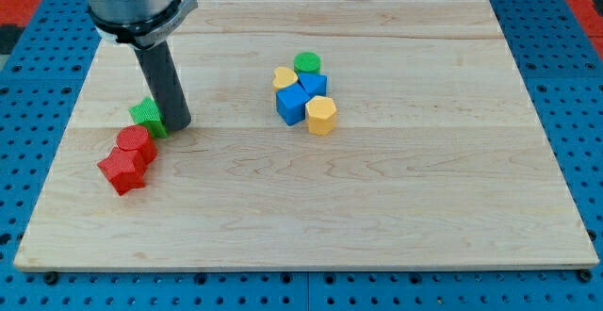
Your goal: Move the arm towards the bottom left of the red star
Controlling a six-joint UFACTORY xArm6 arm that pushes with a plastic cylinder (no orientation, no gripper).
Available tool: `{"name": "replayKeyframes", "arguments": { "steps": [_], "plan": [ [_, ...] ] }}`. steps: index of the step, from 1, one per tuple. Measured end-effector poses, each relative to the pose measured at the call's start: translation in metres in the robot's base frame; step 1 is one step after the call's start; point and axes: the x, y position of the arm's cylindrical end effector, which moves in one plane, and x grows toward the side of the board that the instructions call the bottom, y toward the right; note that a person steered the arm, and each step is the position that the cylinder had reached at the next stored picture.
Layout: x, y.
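Observation:
The red star [122, 171] lies on the wooden board [377, 207] at the view's lower left. A red cylinder-like block [137, 143] touches its upper right side. A green star block [148, 116] sits just above that. My tip [177, 123] rests on the board right beside the green block's right side, up and to the right of the red star. The dark rod rises from it to the arm's head at the view's top left.
A cluster sits near the board's middle top: a green cylinder [307, 63], a yellow heart [285, 77], two blue blocks [312, 85] [292, 104], and a yellow hexagonal block [321, 115]. A blue pegboard surrounds the board.

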Motion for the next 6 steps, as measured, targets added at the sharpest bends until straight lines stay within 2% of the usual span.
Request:
{"name": "replayKeyframes", "arguments": {
  "steps": [2, 3, 4, 5, 6],
  "plan": [
    [0.003, 0.000],
    [0.039, 0.027],
    [0.099, 0.031],
    [0.118, -0.031],
    [0.109, -0.096]
  ]
}}
